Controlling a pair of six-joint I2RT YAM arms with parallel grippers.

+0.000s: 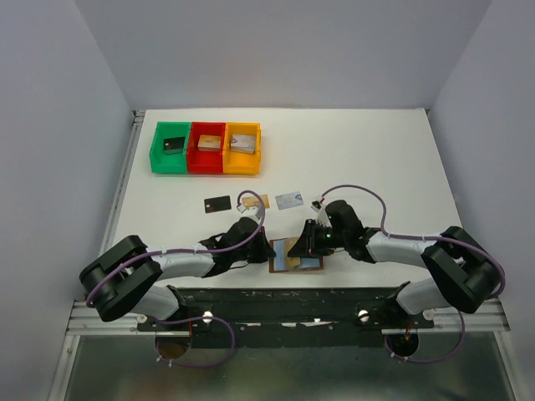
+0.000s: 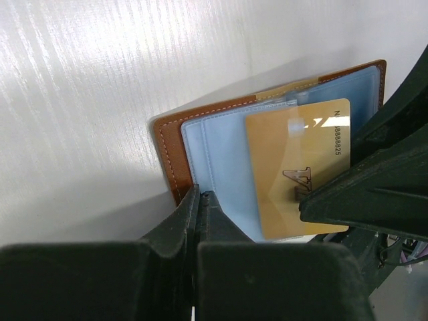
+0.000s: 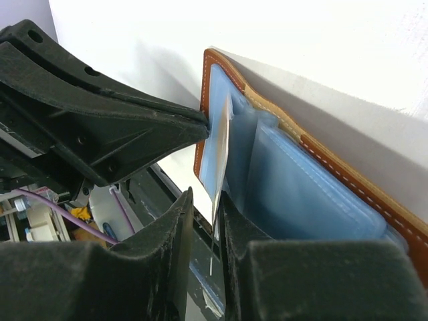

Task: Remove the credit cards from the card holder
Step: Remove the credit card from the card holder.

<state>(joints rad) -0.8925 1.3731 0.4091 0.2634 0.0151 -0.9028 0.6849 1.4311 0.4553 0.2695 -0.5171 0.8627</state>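
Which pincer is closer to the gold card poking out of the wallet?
Right. The right pincer straddles the gold card; the left pincer pinches the card holder at its edge, beside it.

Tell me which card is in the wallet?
The gold card in the card holder, between the right gripper's fingers; the black, silver and other gold lie outside.

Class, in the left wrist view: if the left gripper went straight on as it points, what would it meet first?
The card holder: the left gripper is shut at its near edge, so it would probably push into the pale blue pocket, left of the gold card.
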